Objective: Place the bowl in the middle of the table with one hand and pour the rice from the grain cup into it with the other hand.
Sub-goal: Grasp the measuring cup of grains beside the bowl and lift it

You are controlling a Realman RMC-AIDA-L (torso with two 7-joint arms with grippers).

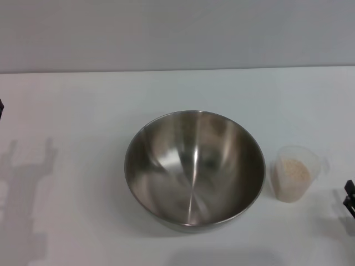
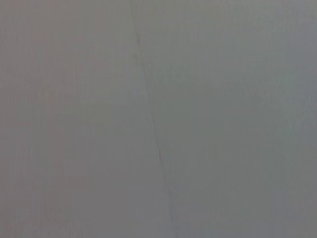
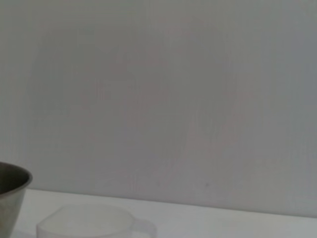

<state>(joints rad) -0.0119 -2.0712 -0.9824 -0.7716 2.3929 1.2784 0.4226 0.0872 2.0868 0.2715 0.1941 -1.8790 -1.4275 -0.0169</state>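
The steel bowl (image 1: 194, 169) stands upright and empty in the middle of the white table (image 1: 83, 100). The translucent grain cup (image 1: 293, 173) stands just to its right, apart from it, with a pale heap of rice (image 1: 293, 169) inside. Only a black sliver of my right gripper (image 1: 349, 198) shows at the right edge, a little to the right of the cup. A dark sliver of my left gripper (image 1: 1, 108) shows at the far left edge, far from the bowl. The right wrist view shows the bowl's rim (image 3: 10, 191) and the cup's top (image 3: 89, 223).
A grey wall (image 1: 177, 33) runs behind the table's far edge. The left arm's shadow (image 1: 28, 188) falls on the table's left part. The left wrist view shows only a plain grey surface (image 2: 158, 119).
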